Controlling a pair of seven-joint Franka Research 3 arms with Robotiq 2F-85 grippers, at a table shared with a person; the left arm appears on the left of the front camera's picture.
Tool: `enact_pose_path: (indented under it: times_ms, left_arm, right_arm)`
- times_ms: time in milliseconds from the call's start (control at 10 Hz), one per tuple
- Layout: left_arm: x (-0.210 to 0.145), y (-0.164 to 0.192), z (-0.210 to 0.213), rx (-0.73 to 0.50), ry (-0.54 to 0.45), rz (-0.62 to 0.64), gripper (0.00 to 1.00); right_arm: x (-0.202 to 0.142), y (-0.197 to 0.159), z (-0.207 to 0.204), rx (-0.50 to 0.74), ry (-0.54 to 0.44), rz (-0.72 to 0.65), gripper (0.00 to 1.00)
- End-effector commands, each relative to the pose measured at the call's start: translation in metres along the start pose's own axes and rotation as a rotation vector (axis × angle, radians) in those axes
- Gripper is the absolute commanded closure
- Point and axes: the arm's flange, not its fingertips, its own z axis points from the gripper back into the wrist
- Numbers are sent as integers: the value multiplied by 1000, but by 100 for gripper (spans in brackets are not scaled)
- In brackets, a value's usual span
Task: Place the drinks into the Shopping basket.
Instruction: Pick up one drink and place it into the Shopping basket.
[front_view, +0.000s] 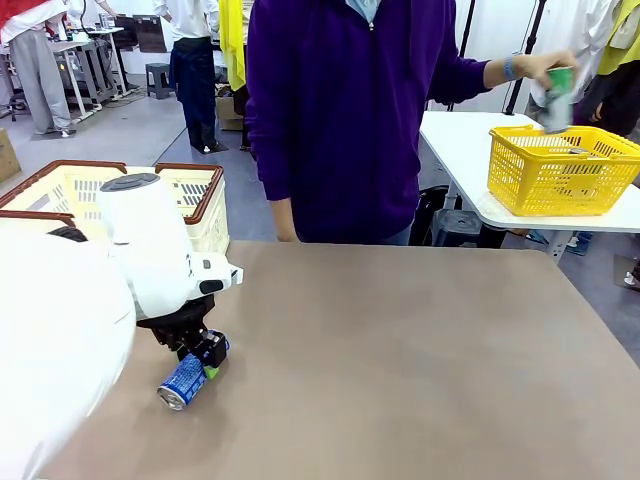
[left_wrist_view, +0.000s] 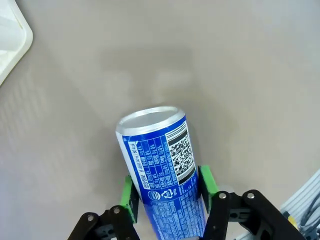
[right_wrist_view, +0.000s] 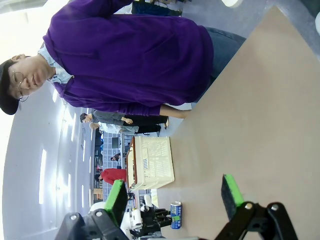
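Observation:
A blue can (left_wrist_view: 160, 170) with white lettering and a barcode lies on its side on the brown table, seen in the front view as the blue can (front_view: 185, 381) near the front left. My left gripper (front_view: 207, 358) is down over it, and its green pads (left_wrist_view: 128, 197) press against both sides of the can. The person in purple holds a green can (front_view: 560, 85) above a yellow basket at the far right. The cream Shopping basket (front_view: 205, 205) stands beyond the table's far left corner. My right gripper (right_wrist_view: 174, 186) hangs open and holds nothing.
A yellow mesh basket (front_view: 560, 170) stands on a white side table (front_view: 460, 150) at the far right. The person stands at the middle of the far edge. A white rounded corner (left_wrist_view: 12, 45) shows beside the can in the left wrist view.

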Motion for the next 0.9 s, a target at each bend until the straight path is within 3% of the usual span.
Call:
enact_pose_path:
  times_ms: [0, 200, 500, 800]
  left_arm:
    - [11, 3, -11, -24, 15, -19, 100]
    - [15, 1, -15, -28, 55, -38, 100]
    - [10, -2, 1, -50, 32, -85, 100]
    - [-32, -10, 131, -25, -93, -121, 100]
  right_arm:
    - [1, 1, 1, 10, 2, 10, 0]
    - [1, 1, 1, 10, 2, 10, 0]
    - [1, 1, 1, 10, 2, 10, 0]
    - [1, 1, 1, 10, 2, 10, 0]
